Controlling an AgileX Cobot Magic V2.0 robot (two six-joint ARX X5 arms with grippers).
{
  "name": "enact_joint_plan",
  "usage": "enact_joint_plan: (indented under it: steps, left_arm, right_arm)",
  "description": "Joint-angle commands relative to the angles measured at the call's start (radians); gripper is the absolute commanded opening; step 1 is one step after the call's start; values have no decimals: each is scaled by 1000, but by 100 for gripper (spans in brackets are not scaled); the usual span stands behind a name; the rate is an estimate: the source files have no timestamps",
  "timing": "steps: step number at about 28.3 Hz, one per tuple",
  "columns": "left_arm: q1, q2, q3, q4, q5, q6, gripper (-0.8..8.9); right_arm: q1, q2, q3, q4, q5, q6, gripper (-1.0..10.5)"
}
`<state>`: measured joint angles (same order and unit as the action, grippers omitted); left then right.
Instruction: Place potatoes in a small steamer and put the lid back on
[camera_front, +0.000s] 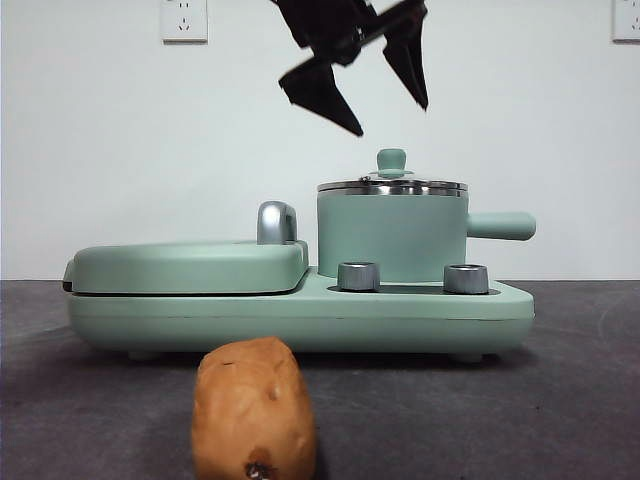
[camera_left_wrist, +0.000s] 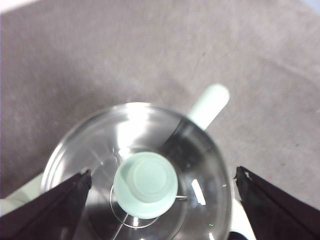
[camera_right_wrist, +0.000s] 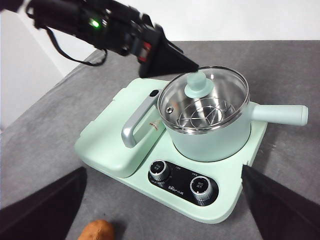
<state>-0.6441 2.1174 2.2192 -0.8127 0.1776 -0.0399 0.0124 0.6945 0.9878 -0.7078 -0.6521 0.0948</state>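
While the lid (camera_front: 392, 184) sits on the small steamer (camera_front: 392, 236), left gripper (camera_front: 378, 82) spread above knob, right gripper (camera_right_wrist: 160, 210) spread apart, potato (camera_front: 254, 412) cut off below.

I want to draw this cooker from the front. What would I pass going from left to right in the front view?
Flat griddle cover → chrome handle → first knob → second knob → the steamer's side handle.

Left gripper (camera_front: 378, 95): matte black, two tapered pointed jaws. Arm black w/ green LED (camera_right_wrist: 94, 22), red marking (camera_right_wrist: 145, 49), black cable (camera_right_wrist: 60, 47). Right gripper (camera_right_wrist: 160, 200): black jaws.
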Motion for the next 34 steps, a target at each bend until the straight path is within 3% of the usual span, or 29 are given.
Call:
enact_joint_plan:
  steps: [1,7,18,22,30,34]
  left_arm:
    - [-18,40,32,16,-5,13,445]
    - [-37,75,32,27,-71,32,431]
    - [-38,97,31,24,-71,32,424]
    - [-38,98,31,20,-71,32,275]
    - [-38,107,31,19,-71,32,214]
    - [-38,107,31,23,-71,32,14]
  right_arm:
    - [2,4,16,4,-2,6,493]
    - [2,4,16,4,-3,7,493]
    - [2,3,16,4,-2,8,493]
    - [2,3,16,4,-2,8,493]
    - [2,3,16,4,-2,7,493]
    - [2,3,16,4,-2,7,493]
